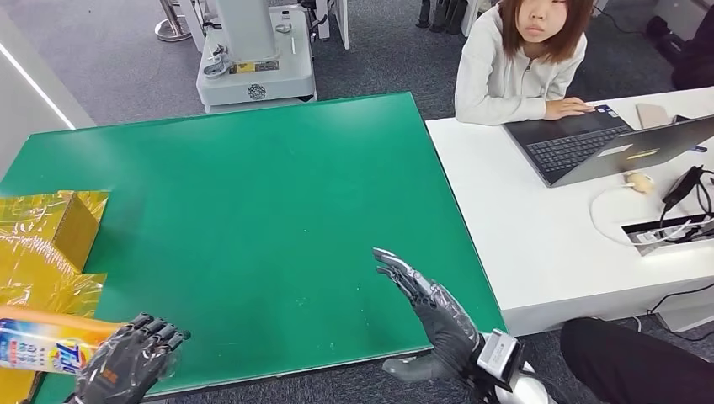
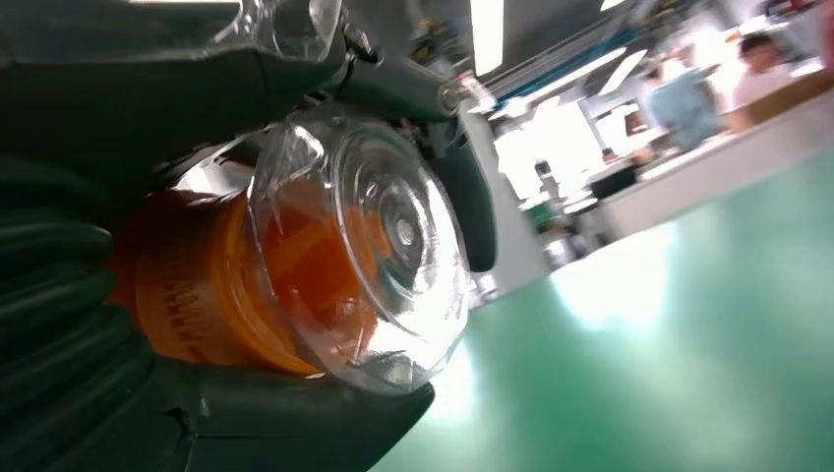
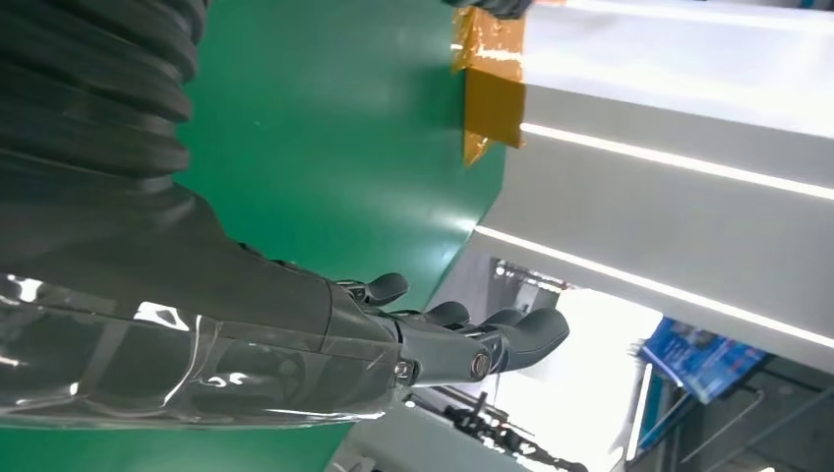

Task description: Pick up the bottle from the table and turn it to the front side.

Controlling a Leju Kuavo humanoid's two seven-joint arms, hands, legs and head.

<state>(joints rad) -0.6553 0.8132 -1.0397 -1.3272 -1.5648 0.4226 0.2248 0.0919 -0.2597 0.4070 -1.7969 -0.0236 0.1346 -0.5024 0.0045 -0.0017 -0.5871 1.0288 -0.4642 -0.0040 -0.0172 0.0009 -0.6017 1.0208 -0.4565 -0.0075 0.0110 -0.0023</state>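
An orange bottle (image 1: pixel 46 341) with a white and blue label lies sideways in my left hand (image 1: pixel 126 362) at the near left corner of the green table (image 1: pixel 253 210). The left wrist view shows its orange body (image 2: pixel 187 285) and clear cap (image 2: pixel 384 246) up close, with my fingers (image 2: pixel 462 197) wrapped around it. My right hand (image 1: pixel 434 311) hovers over the table's near right part, flat and spread, holding nothing. In the right wrist view, the same right hand (image 3: pixel 393 339) stretches out above the green surface.
A yellow cardboard box (image 1: pixel 46 231) wrapped in shiny film stands at the table's left edge. To the right is a white desk (image 1: pixel 539 244) with a laptop (image 1: pixel 606 147), cables, and a seated person (image 1: pixel 518 59). A grey machine base (image 1: pixel 253 59) stands beyond the table.
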